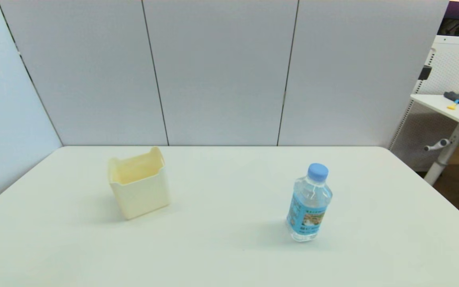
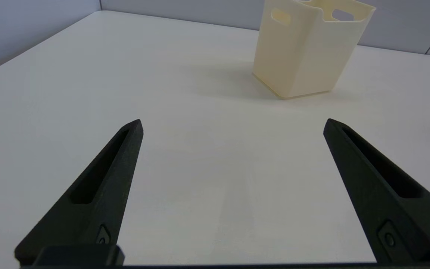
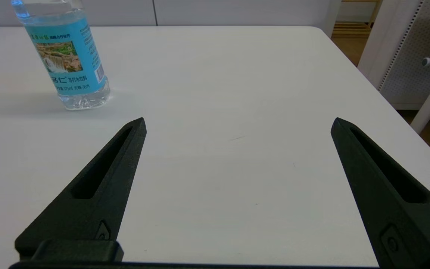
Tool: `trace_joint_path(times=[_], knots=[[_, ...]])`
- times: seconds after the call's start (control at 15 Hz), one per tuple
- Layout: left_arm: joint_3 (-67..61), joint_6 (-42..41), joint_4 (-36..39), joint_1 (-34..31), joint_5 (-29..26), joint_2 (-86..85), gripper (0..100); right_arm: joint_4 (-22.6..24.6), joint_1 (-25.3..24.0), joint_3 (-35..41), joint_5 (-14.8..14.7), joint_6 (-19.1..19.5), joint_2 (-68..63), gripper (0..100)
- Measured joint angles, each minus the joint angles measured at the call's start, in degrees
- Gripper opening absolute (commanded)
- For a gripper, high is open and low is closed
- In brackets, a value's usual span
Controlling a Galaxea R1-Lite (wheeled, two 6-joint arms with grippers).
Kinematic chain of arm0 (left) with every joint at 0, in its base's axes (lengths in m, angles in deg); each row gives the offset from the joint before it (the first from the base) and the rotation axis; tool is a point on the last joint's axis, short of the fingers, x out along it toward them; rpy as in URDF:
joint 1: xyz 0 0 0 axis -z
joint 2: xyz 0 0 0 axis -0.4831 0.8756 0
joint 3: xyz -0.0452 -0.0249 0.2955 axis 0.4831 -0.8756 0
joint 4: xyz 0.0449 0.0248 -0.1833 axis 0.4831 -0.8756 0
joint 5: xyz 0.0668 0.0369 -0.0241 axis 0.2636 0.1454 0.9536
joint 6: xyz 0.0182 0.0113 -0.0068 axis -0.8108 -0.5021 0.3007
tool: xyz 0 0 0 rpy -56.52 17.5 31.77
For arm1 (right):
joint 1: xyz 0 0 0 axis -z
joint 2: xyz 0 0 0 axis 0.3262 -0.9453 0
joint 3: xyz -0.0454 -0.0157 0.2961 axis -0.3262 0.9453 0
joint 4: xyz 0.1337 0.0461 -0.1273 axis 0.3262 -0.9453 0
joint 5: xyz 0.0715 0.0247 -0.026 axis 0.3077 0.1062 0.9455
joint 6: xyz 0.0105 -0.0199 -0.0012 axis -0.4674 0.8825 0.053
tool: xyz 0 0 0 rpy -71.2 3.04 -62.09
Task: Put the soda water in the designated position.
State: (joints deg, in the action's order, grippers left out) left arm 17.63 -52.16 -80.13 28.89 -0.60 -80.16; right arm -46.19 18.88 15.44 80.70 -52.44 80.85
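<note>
The soda water (image 1: pixel 309 203) stands upright on the white table (image 1: pixel 221 239), lower right of centre in the head view, light-blue cap on top, blue label with a pictured panel facing us. In the right wrist view the bottle (image 3: pixel 67 59) sits in the upper left corner and its cap and neck are cut off by the frame edge; the small print on the label we cannot read.

A cream bin (image 1: pixel 138 187) stands left of centre in the head view, well apart from the bottle, its open top toward us; we cannot see its floor. In the left wrist view only the bin's outer walls (image 2: pixel 304 52) and two handle slots show.

Neither arm appears in the head view. The left gripper (image 2: pixel 233 125) hangs low over bare table, fingers spread wide, gripping nothing. The right gripper (image 3: pixel 238 124) is likewise spread wide and empty, apart from the bottle.
</note>
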Motion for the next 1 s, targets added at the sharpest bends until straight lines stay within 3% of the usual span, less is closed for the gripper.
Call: trace_joint_path(times=[1.0], knots=[[0.2,-0.8,0.0,0.0,0.0,0.4,100,0.0,0.0,0.0,0.0,0.0,0.0,100]])
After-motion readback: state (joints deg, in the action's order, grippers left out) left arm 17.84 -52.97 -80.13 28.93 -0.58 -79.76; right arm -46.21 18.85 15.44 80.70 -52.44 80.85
